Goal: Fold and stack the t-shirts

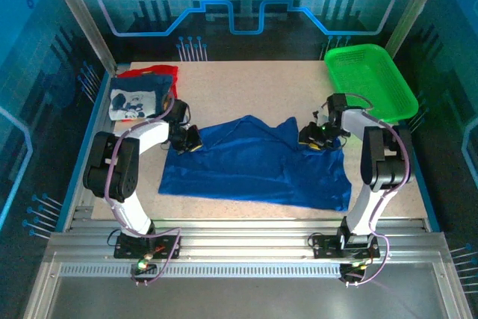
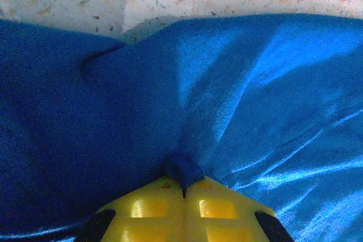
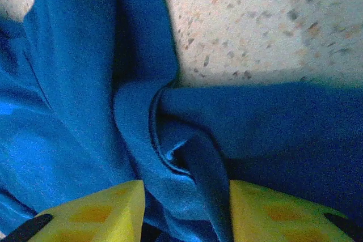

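I have the royal blue t-shirt (image 1: 254, 158) spread flat mid-counter, its long axis running left to right, and the rest of it lies toward the arm bases from both pincers. The left pincer (image 2: 182, 188) sits on the far-left corner, clamped tight on a small nub of cloth. The right pincer (image 3: 186, 196) sits on the far edge toward the right, yellow jaws parted astride a thick rolled fold with a stitched hem showing. I judge it hasn't bitten yet.

Each arm is nearest its own end, so the next pull depends on both holding that far edge level. The fabric looks soft and slightly shiny, creasing in long ridges on the speckled counter (image 1: 246, 84).

The navy and white mouse tee (image 1: 133, 102) lies folded at the far-left corner, on top of the red tee (image 1: 153, 72).
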Motion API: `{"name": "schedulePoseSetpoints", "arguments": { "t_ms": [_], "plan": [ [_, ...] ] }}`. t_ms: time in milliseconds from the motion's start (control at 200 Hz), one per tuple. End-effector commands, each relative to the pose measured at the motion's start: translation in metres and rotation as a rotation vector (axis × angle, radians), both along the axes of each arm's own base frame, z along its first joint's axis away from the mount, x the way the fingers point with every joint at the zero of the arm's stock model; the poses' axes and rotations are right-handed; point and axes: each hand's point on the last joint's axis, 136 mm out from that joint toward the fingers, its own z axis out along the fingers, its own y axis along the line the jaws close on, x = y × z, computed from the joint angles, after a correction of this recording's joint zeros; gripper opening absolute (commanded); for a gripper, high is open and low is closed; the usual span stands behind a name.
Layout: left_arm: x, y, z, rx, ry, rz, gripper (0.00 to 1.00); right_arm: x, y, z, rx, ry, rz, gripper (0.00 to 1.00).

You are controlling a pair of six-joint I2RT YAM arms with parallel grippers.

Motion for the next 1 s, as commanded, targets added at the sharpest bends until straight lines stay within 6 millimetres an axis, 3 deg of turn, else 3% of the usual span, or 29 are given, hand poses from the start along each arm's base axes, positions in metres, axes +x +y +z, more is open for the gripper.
{"name": "schedulePoseSetpoints", "arguments": {
  "t_ms": [0, 290, 455, 575, 765, 995],
  "plan": [
    [-0.005, -0.002, -0.006, 0.003, 0.016, 0.004, 0.00, -0.004, 0.012, 0.007, 0.023, -0.010, 0.019, 0.43],
    [-0.006, -0.002, -0.007, 0.002, 0.018, -0.003, 0.00, -0.007, 0.009, 0.014, -0.016, -0.016, 0.020, 0.43],
    [-0.007, -0.003, -0.006, 0.003, 0.017, -0.011, 0.00, -0.006, 0.007, 0.041, -0.033, -0.077, 0.006, 0.43],
    [-0.007, -0.003, -0.007, 0.002, 0.016, -0.012, 0.00, -0.013, 0.012, 0.050, -0.025, -0.081, 0.014, 0.44],
    [-0.007, -0.003, -0.008, -0.002, 0.017, -0.009, 0.00, -0.024, 0.021, 0.033, 0.006, -0.034, 0.013, 0.43],
    [-0.008, -0.003, -0.008, -0.001, 0.020, -0.011, 0.00, -0.022, 0.018, 0.010, -0.018, -0.008, 0.003, 0.43]
  ]
}}
